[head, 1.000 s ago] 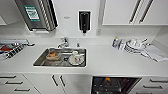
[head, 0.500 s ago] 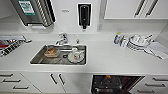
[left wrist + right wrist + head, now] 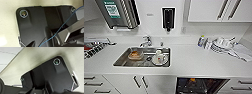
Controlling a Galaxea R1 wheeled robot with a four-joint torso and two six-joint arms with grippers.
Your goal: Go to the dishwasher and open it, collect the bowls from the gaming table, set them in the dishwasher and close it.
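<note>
A: What has changed since a moment ago?

B: The whole head view has slid a little, so the camera has moved. The sink sat higher in the earlier picture. The things themselves keep their places.

A: Where is the dishwasher?

B: The dishwasher (image 3: 201, 85) is under the white countertop (image 3: 194, 61), at the lower edge of the head view, right of centre. It stands open: its dark inside with racks shows, and something small and orange lies near its upper edge. I cannot tell what that is.

A: What else is on the counter?

B: A steel sink (image 3: 144, 58) is set into it, left of centre, with a tap (image 3: 146, 41) behind it. In the sink lie a glass bowl with something orange-brown in it (image 3: 135, 55) and a white cup on a plate (image 3: 159, 58). At the right, near the wall, is a stack of white dishes (image 3: 222, 44), with a small bottle (image 3: 201, 41) just beside it. A black dispenser (image 3: 168, 18) hangs on the wall above the sink. White cabinet doors (image 3: 139, 83) with bar handles are left of the dishwasher.

A: And the grippers' jaws?

B: I cannot tell. Each wrist view shows the robot's own dark plate against a pale surface; a thin blue wire (image 3: 65, 26) crosses the left one.
</note>
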